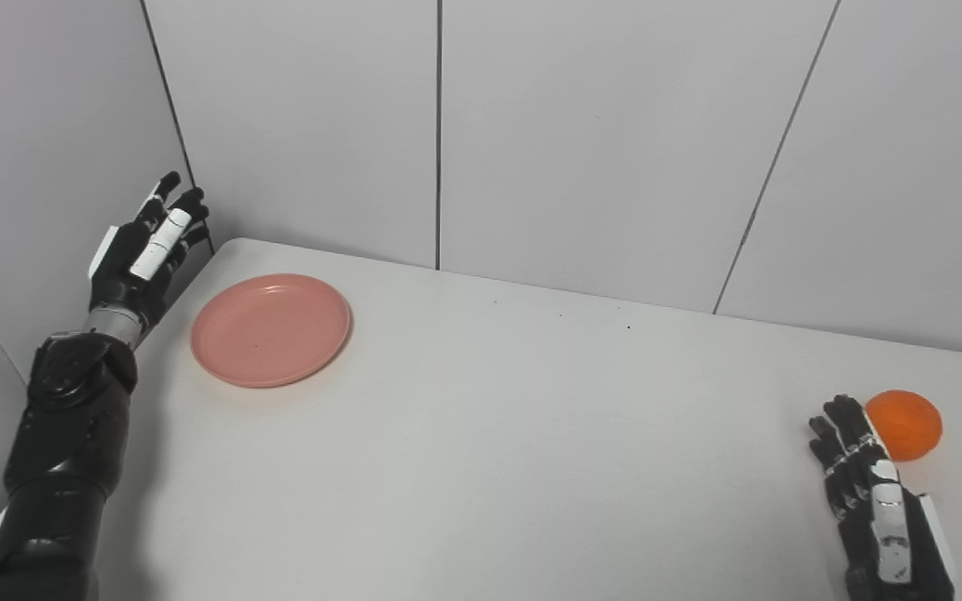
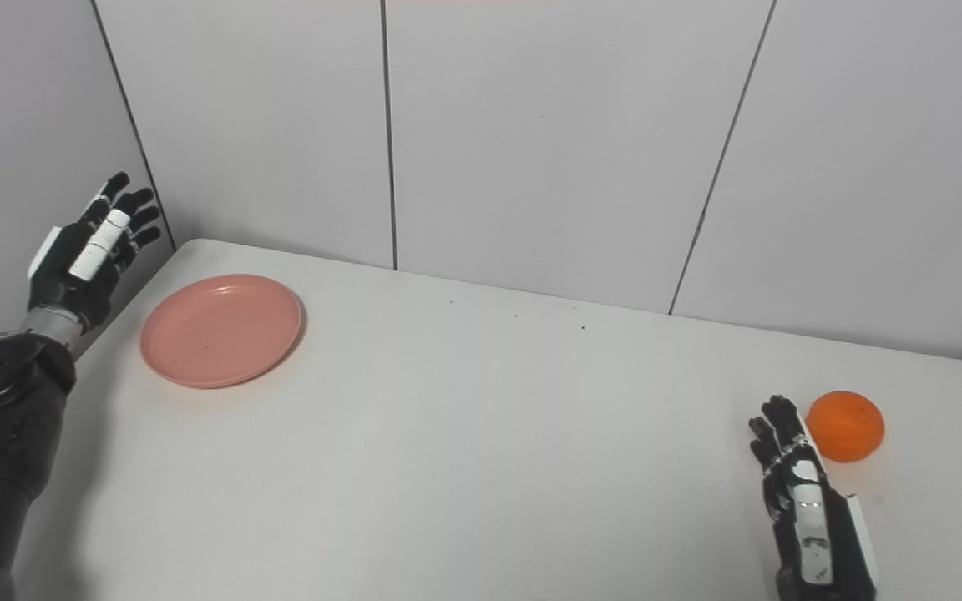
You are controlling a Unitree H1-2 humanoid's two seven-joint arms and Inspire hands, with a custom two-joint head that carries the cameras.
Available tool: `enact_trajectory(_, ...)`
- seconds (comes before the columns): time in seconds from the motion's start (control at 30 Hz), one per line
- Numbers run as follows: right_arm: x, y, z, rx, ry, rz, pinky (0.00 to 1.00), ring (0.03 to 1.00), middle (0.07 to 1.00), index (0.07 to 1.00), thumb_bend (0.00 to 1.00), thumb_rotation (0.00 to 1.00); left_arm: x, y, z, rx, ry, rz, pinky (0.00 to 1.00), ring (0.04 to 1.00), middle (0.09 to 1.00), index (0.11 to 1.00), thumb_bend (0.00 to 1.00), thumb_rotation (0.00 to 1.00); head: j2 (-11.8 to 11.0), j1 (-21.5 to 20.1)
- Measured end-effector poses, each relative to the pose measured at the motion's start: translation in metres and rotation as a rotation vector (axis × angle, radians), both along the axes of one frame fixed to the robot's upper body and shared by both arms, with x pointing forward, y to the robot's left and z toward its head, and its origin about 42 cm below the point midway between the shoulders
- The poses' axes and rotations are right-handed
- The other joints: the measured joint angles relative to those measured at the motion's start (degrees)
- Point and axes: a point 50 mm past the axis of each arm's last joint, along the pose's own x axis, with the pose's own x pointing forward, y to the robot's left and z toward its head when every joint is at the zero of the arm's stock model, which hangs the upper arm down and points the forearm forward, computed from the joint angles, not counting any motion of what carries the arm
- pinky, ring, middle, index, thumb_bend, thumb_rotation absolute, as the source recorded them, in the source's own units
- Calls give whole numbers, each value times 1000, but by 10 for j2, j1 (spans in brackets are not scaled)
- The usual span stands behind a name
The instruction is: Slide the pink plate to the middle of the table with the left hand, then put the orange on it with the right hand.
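Observation:
A pink plate (image 1: 270, 329) lies flat at the far left of the white table (image 1: 481, 451), with nothing on it. My left hand (image 1: 145, 250) is raised just left of the plate, past the table's left edge, fingers spread and open, not touching it. An orange (image 1: 905, 424) rests on the table at the far right. My right hand (image 1: 869, 492) sits low beside it, just to its left and nearer to me, fingers extended and open, holding nothing.
Grey panel walls (image 1: 581, 142) close the table at the back and on the left, meeting at a corner behind my left hand. The table's left edge (image 1: 172, 300) runs under my left forearm.

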Motion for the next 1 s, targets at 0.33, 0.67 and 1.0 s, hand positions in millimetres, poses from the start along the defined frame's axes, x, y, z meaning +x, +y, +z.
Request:
enact_trajectory(0.33, 0, 0, 0, -3, 1, -2, 963, 935, 951, 924, 727, 921, -1, 3, -28, -8, 55, 15, 844, 863, 892, 961, 1000, 608, 2, -7)
enact_trajectory(0.67, 0, 1, 0, -12, 3, 1, 955, 933, 953, 921, 746, 911, 4, -2, -43, -20, 67, 19, 841, 867, 889, 959, 948, 595, 4, -11)
enact_trajectory(1.0, -1, 2, 0, -16, 3, 3, 955, 935, 955, 920, 746, 905, 1, 1, -47, -92, 58, 3, 940, 927, 938, 991, 877, 563, 8, -14)
